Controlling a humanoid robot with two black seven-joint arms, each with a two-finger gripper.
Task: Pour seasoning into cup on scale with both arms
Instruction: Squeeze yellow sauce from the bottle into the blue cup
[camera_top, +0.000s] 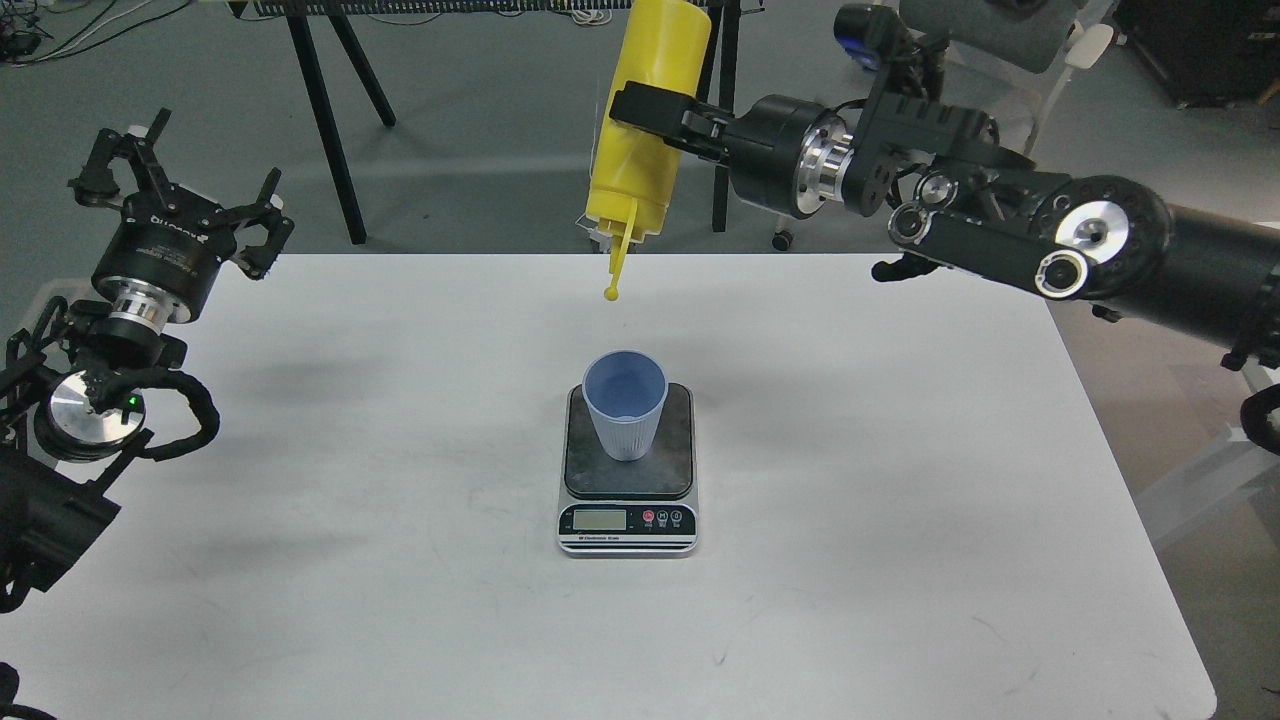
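Observation:
The light blue ribbed cup (624, 402) stands upright on the dark plate of the scale (627, 470) at the table's middle. My right gripper (650, 110) is shut on the yellow seasoning bottle (645, 130) and holds it upside down, above and behind the cup. The small cap hangs on its strap (612, 290) below the bottle; the nozzle itself points down. My left gripper (180, 190) is open and empty above the table's far left corner, far from the cup.
The white table (400, 450) holds only the scale and cup. Behind it stand black table legs (325, 120) and a grey chair (900, 80) on the floor. A second white table edge shows at the right.

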